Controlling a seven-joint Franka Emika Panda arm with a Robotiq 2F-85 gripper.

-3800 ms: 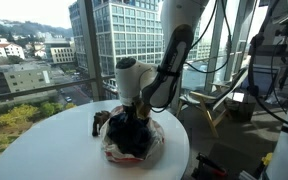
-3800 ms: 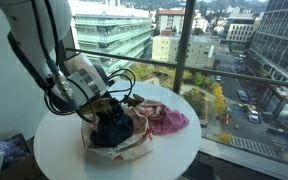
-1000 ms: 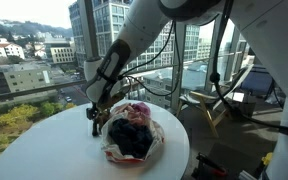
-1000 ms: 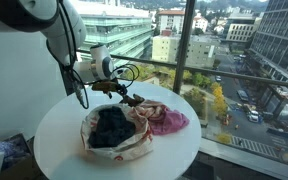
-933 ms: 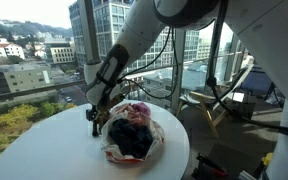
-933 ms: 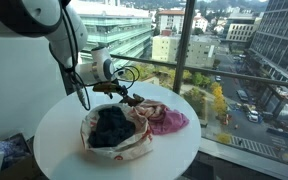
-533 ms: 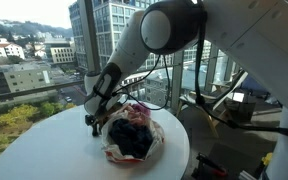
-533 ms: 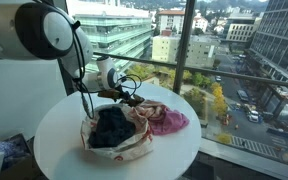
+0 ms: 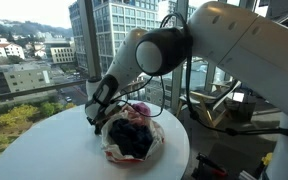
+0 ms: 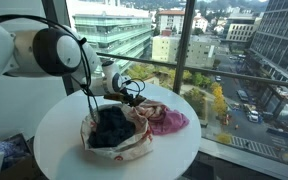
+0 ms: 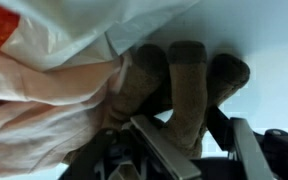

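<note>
At wrist camera: gripper (image 11: 196, 142) low over white table (image 11: 272, 35), jaws either side of middle lobe of brown plush item (image 11: 189, 75); cannot tell if clamped. Item lies at edge of clothes heap (image 9: 132, 138), touching pinkish cloth (image 11: 39, 115). Judged step: taking hold. Next move calls for firm pinch and clean lift; adjacent cloth may snag. Beyond: window (image 10: 219, 40), buildings (image 9: 114, 30).

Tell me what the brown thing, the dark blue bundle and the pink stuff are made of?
The brown thing looks like fuzzy plush or felt: matte, with a napped surface. The dark blue bundle seems to be soft cloth, matte and crumpled into folds. The pink stuff looks like thin fabric, wrinkled and draped flat on the table.
</note>
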